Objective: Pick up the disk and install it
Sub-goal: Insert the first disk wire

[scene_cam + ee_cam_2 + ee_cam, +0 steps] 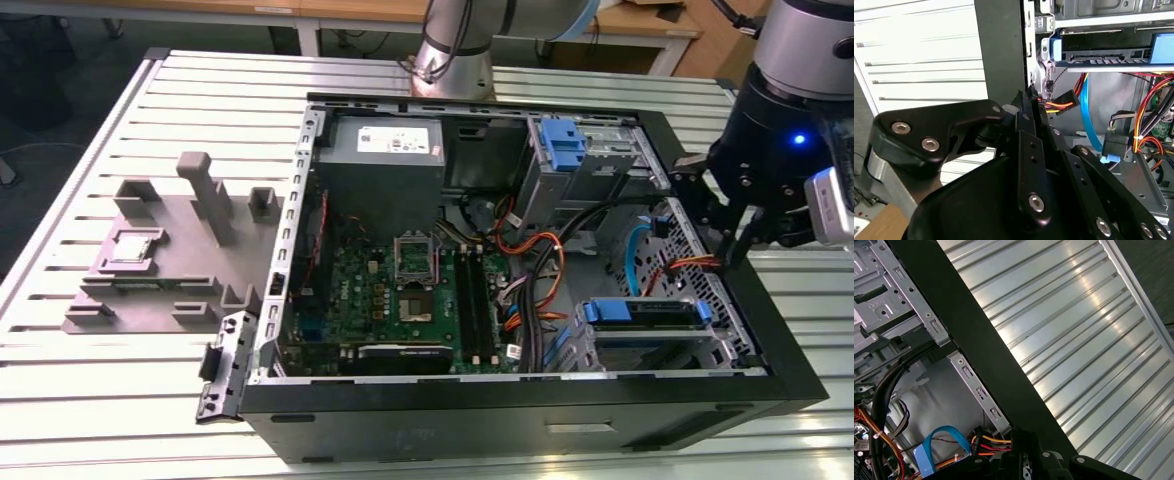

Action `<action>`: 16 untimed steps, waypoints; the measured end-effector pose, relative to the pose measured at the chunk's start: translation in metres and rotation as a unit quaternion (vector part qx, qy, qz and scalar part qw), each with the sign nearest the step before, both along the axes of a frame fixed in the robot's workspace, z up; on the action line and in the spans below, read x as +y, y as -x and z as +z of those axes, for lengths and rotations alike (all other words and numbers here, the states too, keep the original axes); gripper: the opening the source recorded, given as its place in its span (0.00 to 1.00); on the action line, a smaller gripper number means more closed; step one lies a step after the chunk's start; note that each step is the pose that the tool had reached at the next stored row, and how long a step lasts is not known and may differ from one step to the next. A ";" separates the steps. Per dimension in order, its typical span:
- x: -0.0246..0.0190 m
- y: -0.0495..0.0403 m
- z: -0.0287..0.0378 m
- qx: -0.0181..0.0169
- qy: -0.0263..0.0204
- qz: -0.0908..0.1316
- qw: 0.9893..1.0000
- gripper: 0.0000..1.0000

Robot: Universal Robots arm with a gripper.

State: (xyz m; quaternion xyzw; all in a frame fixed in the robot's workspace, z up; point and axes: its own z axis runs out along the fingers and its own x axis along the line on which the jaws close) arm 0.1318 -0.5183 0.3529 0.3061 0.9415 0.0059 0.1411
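Exterior view: on a slatted silver metal bench [107, 400], an open black desktop computer case [534, 425] lying on its side, green motherboard [400, 290] exposed. Toward the exterior view's left of the case, a grey moulded plastic fixture [174, 250] resting on the bench. At the exterior view's right, the black pincer [738, 240] hanging over the case's side wall, tips drawn together and gripping nothing. Near it, inside the case, the flat silver disk [641, 312] with blue plastic rails, sitting in a metal drive cage by the front corner, apart from the pincer. Second wrist view: black pincer [1026, 100] closed at the tips, just beside the case's dark wall; beyond it the disk [1104, 50] seated in its silver cage, with a light blue flat cable [1086, 115] and orange-and-yellow wires running past. First wrist view: pincer [1021, 440] against the case's black edge [979, 355], shiny bench slats [1079, 340] on one side, a looped blue cable [939, 435] on the other.
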 end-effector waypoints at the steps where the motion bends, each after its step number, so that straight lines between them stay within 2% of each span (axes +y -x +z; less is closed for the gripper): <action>1: 0.0000 0.0000 0.0001 0.000 0.000 0.000 1.000 0.17; 10: -0.0001 0.0090 0.0000 0.000 0.000 -0.002 1.000 0.17; 13: -0.0001 0.0091 0.0001 0.000 0.000 -0.019 1.000 0.17; 16: -0.0001 0.0091 0.0001 0.000 0.000 -0.043 0.999 0.17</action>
